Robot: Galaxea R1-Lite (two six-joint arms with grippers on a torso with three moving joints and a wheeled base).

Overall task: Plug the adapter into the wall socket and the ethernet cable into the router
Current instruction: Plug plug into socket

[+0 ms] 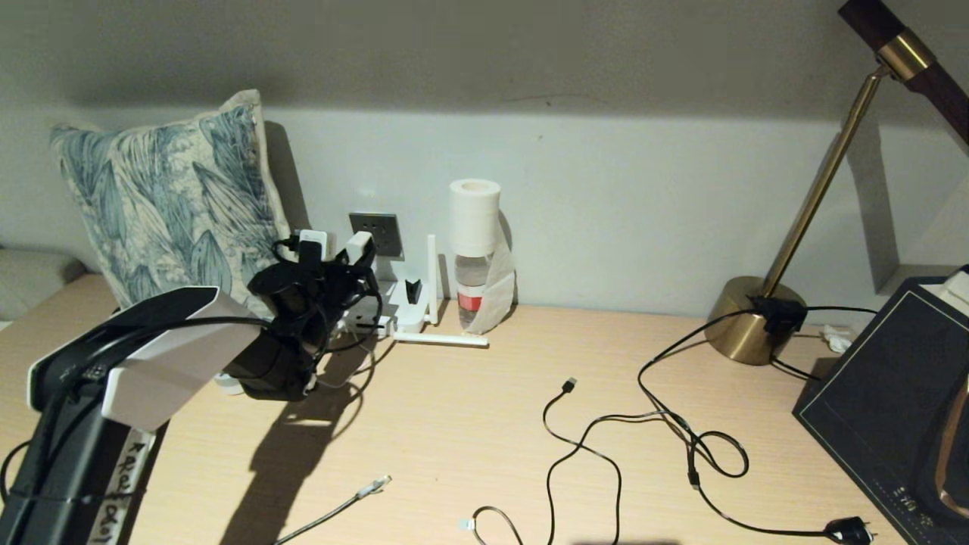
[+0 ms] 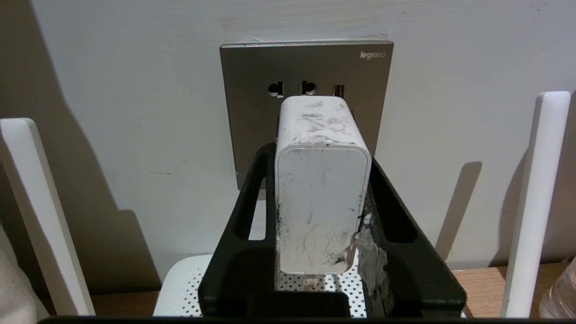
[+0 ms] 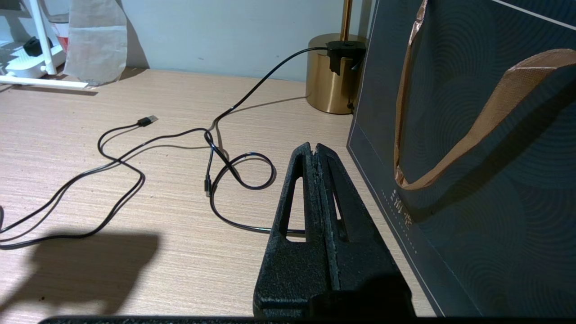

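The left gripper [image 2: 321,198] clamps the adapter [image 2: 320,189] between its black fingers, right in front of the wall socket [image 2: 252,90] — its far end at the lower part of the plate, just under the pin holes. The router [image 2: 180,288] lies below the socket. The right gripper [image 3: 315,153] – fingers pressed together, holding nothing – hovers far from the socket beside a dark paper bag [image 3: 472,180]; the ethernet cable [image 1: 356,496] lies on the desk [image 1: 469,424], well away from the socket

Black left arm [image 1: 53,424] with white shell, looped black cables, textured black end effector fingers [image 3: 288,216]
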